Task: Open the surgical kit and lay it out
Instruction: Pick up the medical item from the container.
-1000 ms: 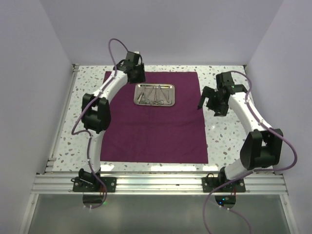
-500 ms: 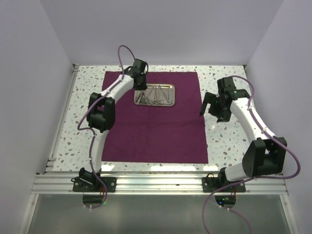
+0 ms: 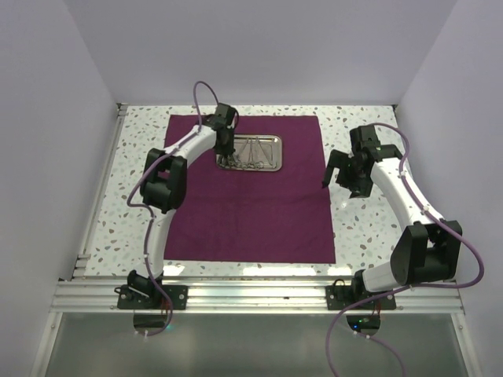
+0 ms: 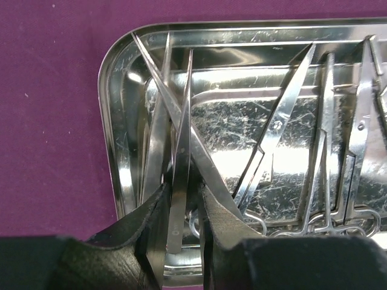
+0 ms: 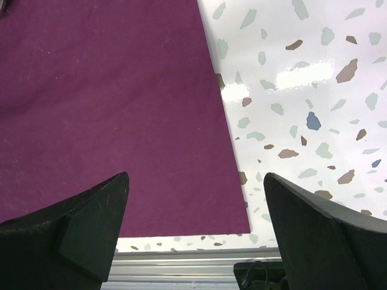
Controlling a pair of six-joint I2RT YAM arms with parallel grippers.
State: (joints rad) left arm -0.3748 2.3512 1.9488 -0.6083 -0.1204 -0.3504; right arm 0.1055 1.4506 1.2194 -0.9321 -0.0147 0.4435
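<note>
A white speckled terrazzo table lies between pale lavender walls, with an aluminium rail frame along its near edge.

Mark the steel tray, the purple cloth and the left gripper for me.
steel tray point(image 4: 124, 121), left wrist view, its left rim.
purple cloth point(image 3: 251, 212), top external view, bare middle.
left gripper point(image 4: 183, 208), left wrist view, gap between its fingertips, around a slim instrument.

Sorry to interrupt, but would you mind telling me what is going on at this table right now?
The purple cloth is already spread flat on the table, with the steel tray on its far half. The left gripper is down in the tray's left end, its fingers straddling a pair of tweezers; the other instruments lie beside them. The right gripper hangs open over the cloth's right edge, holding nothing.
</note>
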